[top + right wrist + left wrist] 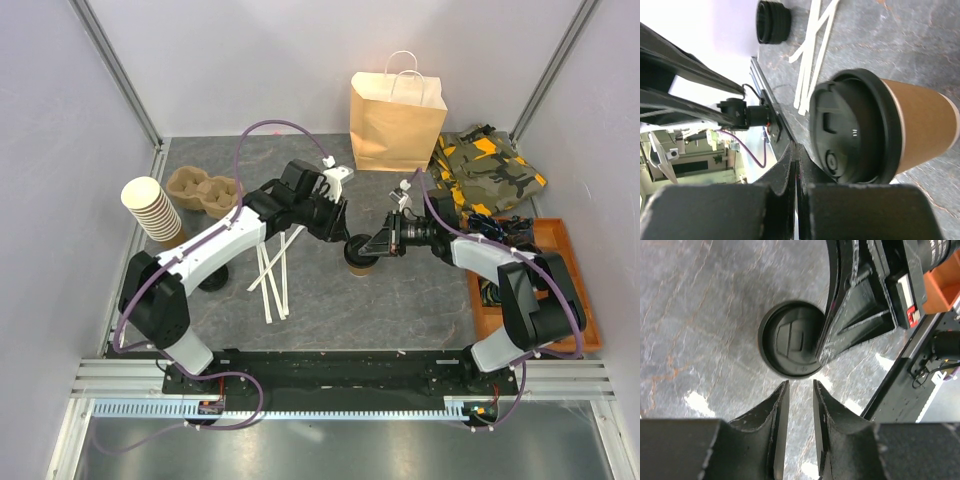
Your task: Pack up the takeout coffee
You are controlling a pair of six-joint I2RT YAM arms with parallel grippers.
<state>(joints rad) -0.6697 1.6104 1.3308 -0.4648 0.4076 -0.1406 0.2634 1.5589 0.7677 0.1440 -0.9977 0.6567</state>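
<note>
Left of the left pincer [801, 385], well apart, stands a stack [152, 208] of cups. Nearer to it, loose white sticks [275, 272] lie on the bench [400, 300].

Left pincer: fingers slightly parted, nothing between them, tips just beside the lid of the coffee [912, 132].

Coffee: upright on the bench, between the two pincers. Brown kraft body; black lid seated level all round the rim. No dent or spill visible.

Right pincer [796, 152]: fingers pressed together, gripping nothing, set against or just beside the lid's edge. Contact cannot be confirmed.

Bag [397, 125]: upright, beyond the right pincer, well apart from it.

Assessment: with the lid in place, the step in hand is pressing it down onto the coffee cup. Neither pincer has a grasp. The next move calls for one pincer to spread wide enough to span the body below the lid, close gently, and lift without tilting. Risk: the paper wall may crush under a hard squeeze.
</note>
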